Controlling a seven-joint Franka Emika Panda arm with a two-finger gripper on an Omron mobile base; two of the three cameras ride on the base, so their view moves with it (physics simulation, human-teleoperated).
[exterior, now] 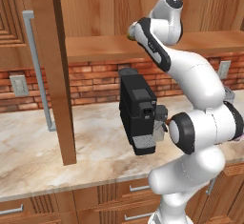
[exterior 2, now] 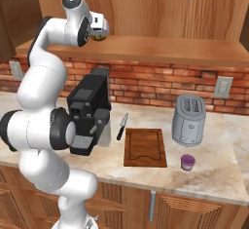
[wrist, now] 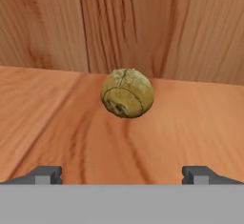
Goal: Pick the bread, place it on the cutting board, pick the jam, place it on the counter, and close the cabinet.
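Note:
The bread point(wrist: 127, 93), a round yellowish-brown lump, sits on the shelf of the open cabinet point(exterior 2: 165, 50), just ahead of my gripper point(wrist: 123, 174). The gripper is open, its fingertips point(wrist: 45, 174) wide apart and short of the bread, holding nothing. From the right base view the gripper point(exterior 2: 102, 30) is up at the shelf's left end with the bread point(exterior 2: 101, 37) right beside it. Down on the counter point(exterior 2: 214, 174) lies the dark cutting board point(exterior 2: 145, 147), bare. The purple jam point(exterior 2: 187, 162) stands on the counter to the board's right.
The cabinet door point(exterior: 56, 75) stands open, edge-on, with its silver handle point(exterior: 39, 70). A black coffee machine point(exterior 2: 89, 112) stands below my hand. A knife point(exterior 2: 121, 125) lies left of the board and a silver toaster point(exterior 2: 189, 120) stands behind the jam. Brick wall at the back.

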